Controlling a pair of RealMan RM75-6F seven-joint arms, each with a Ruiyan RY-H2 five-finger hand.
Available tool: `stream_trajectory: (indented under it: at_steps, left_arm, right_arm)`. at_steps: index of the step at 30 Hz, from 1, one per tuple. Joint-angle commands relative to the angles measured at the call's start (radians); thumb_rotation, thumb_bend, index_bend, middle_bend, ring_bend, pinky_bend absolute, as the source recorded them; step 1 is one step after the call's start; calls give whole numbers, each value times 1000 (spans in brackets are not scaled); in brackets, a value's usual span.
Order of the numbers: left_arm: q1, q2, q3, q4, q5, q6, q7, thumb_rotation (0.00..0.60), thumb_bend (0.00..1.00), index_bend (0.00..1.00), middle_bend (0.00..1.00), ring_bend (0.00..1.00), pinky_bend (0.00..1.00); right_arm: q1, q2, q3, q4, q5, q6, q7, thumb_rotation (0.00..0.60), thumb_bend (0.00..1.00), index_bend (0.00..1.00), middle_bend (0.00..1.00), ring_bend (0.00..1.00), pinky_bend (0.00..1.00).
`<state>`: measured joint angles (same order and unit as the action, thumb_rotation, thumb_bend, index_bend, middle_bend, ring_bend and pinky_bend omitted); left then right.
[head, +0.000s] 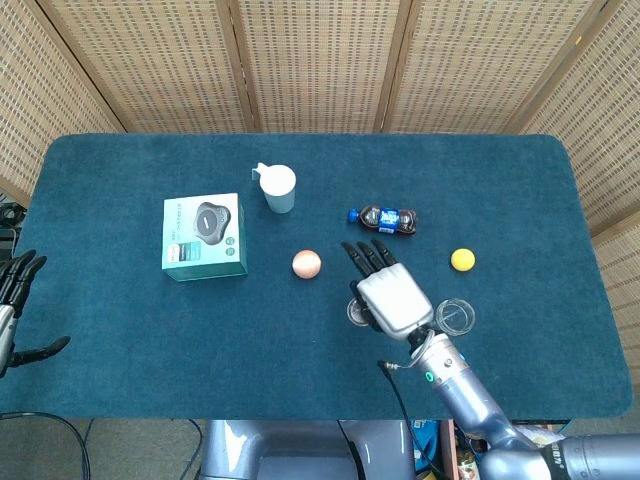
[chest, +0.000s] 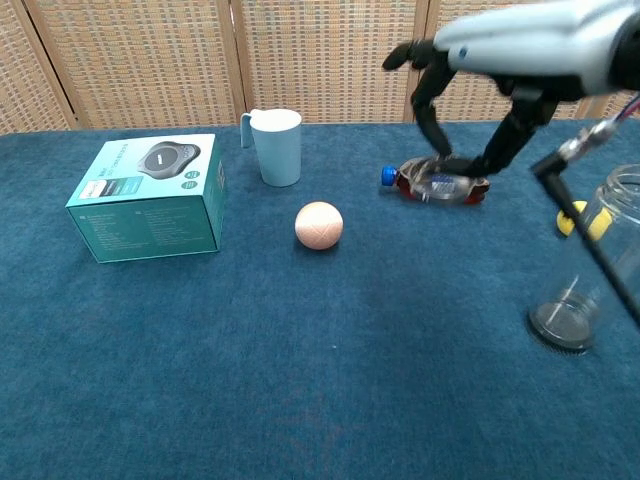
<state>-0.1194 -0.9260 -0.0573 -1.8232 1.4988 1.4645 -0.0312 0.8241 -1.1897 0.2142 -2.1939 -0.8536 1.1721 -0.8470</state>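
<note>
Right hand (head: 392, 300): held clear above the table (head: 120, 330), palm down, thumb and a fingertip pinching a small round metal lid (head: 357, 310) by its rim, the other fingers stretched forward and slightly apart; a rim pinch of this kind suits a thin flat piece and keeps it level. Lid: off the cloth, hanging beneath the hand, and in the chest view (chest: 440, 183) it overlaps the bottle only by line of sight. Glass jar (head: 455, 316): upright, mouth open and uncapped, just to the hand's right, near the table's front edge; the lid looks smaller than its mouth. Left hand (head: 15, 310): off the table's left edge, fingers apart, holding nothing, well apart from everything. Cola bottle (head: 384, 219): on its side beyond the hand, blue cap pointing left. Pink ball (head: 307, 264): left of the hand, near. Yellow ball (head: 462, 260): behind the jar. Green carton (head: 205, 237): left half of the table, lying flat. Pale blue cup (head: 279, 188): upright behind the carton's right corner, handle to the left
</note>
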Motion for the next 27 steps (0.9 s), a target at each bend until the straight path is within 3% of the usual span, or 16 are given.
stream_trajectory:
  at_steps: [1,5,15,20,27]
  left_arm:
    - [-2,-3,1,-2,1,-3,9,600,107,0,0,0,0]
    - [-2,-7,0,-6,-3,-3,22,600,107,0,0,0,0]
    - [0,-14,1,-14,-2,3,43,600,108,0,0,0,0]
    - [-1,-15,1,-18,-2,1,49,600,107,0,0,0,0]
    - [3,-16,3,-20,1,7,51,600,106,0,0,0,0]
  right_arm:
    - [-17,156,64,-71,92,16,74,600,581,669,0,0,0]
    - [-36,264,52,-88,110,-37,122,600,583,669,0,0,0]
    - [-149,417,-42,-45,-53,-114,269,600,587,669,0,0,0]
    - [-212,457,-72,-6,-156,-159,419,600,590,669,0,0,0]
    - [-245,456,-81,59,-228,-185,533,600,592,669,0,0,0]
